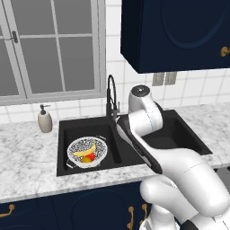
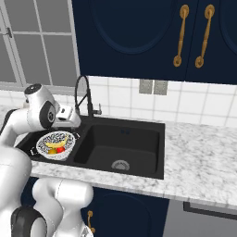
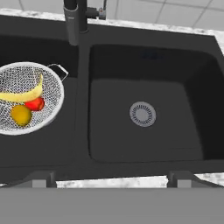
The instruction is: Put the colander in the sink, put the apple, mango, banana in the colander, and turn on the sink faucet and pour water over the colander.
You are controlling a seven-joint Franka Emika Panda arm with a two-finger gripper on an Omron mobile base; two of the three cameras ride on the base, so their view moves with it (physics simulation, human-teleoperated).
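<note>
Pincer (image 3: 111,178) stood wide apart and empty above the sink (image 3: 192,87), over its right basin. Left of that basin, the colander (image 3: 43,78) sat in the other basin, holding the banana (image 3: 22,95), apple (image 3: 36,104) and mango (image 3: 21,114). Behind the sink's divider rose the faucet (image 3: 74,17), and marble tabletop (image 2: 203,152) surrounded the sink.

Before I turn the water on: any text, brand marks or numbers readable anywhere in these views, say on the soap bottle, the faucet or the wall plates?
None: no readable text, label, brand or number in any view.
Soap bottle: plain, no label.
Sink faucet: plain black, no markings.
Wall plates: blank grey.
Colander and sink: no print.
</note>
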